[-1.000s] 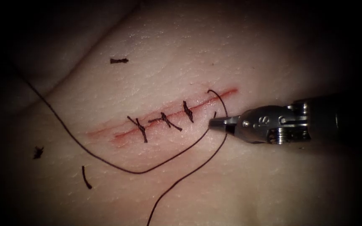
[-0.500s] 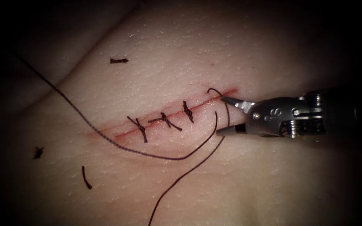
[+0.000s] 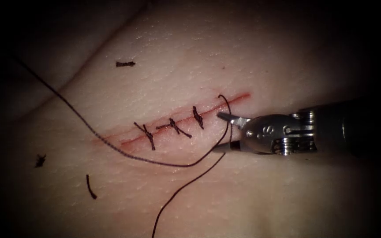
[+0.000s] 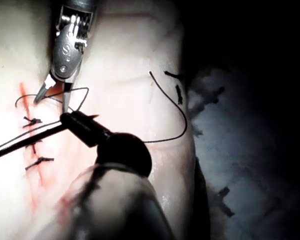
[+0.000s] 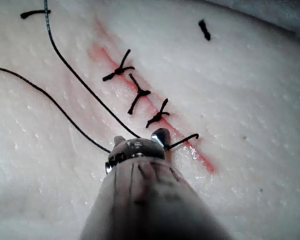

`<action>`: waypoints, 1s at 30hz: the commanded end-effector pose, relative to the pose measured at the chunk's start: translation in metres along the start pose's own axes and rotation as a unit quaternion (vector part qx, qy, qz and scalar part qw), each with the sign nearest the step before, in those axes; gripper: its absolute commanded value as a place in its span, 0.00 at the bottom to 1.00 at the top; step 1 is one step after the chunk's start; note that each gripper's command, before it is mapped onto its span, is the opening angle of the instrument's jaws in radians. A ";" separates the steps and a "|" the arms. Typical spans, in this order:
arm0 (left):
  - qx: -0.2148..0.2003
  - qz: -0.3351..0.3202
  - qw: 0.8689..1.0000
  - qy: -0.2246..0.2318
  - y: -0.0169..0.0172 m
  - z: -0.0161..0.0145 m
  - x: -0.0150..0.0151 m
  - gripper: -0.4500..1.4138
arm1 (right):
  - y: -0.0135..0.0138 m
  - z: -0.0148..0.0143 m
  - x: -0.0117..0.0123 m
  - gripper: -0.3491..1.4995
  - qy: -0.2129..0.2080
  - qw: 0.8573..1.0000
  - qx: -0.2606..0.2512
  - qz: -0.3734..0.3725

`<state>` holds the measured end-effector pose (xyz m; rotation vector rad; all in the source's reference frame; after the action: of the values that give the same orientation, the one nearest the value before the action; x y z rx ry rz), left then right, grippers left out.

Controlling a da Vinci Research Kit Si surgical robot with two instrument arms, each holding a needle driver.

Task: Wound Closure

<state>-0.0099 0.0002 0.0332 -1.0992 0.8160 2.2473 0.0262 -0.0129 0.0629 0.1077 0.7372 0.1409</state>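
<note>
My right tool (image 3: 224, 132) sits w/ jaws spread apart, straddling the thread (image 3: 227, 115) beside the cut's (image 3: 186, 121) right end, gripping nothing. Thread runs out of the tissue (image 3: 287, 53) there; three knots (image 3: 173, 127) lie along the cut to the left. My left tool (image 4: 80, 120): jaw state can't tell; thread runs right by its tip. Needle: can't make out. I'd judge a clean grip needs the thread centred betw. jaws, tips clear of tissue.

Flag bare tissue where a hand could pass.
Bare: tissue above the cut, right of the thread scrap; also below the right hand. Crowded: thread loops below the stitches; the open hand straddles it, holding nothing.
</note>
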 end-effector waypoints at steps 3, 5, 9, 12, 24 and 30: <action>-0.001 0.000 1.000 -0.001 0.0009 0.0000 -0.0002 0.02 | 0.0001 0.0007 -0.0002 0.89 0.000 1.000 0.000 0.002; -0.001 0.000 1.000 -0.001 0.0009 -0.0001 -0.0002 0.02 | 0.0002 0.0007 -0.0002 0.82 0.000 1.000 0.000 0.002; -0.001 0.000 1.000 -0.001 0.0008 -0.0003 -0.0001 0.02 | 0.0000 0.0006 -0.0003 0.18 0.003 1.000 0.001 -0.002; -0.002 0.000 1.000 0.001 0.0009 -0.0002 0.0000 0.00 | 0.0002 0.0002 -0.0003 0.00 0.011 1.000 0.001 0.000; 0.000 -0.001 1.000 0.003 0.0014 0.0026 -0.0010 0.00 | -0.0020 -0.0046 0.0001 0.00 0.025 1.000 0.001 0.000; 0.002 -0.001 1.000 0.005 0.0018 0.0052 -0.0024 0.00 | -0.0057 -0.0068 0.0014 0.00 0.022 1.000 0.008 -0.005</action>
<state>-0.0122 0.0029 0.0383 -1.1079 0.8297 2.2365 0.0224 -0.0170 0.0559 0.1110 0.7828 0.1303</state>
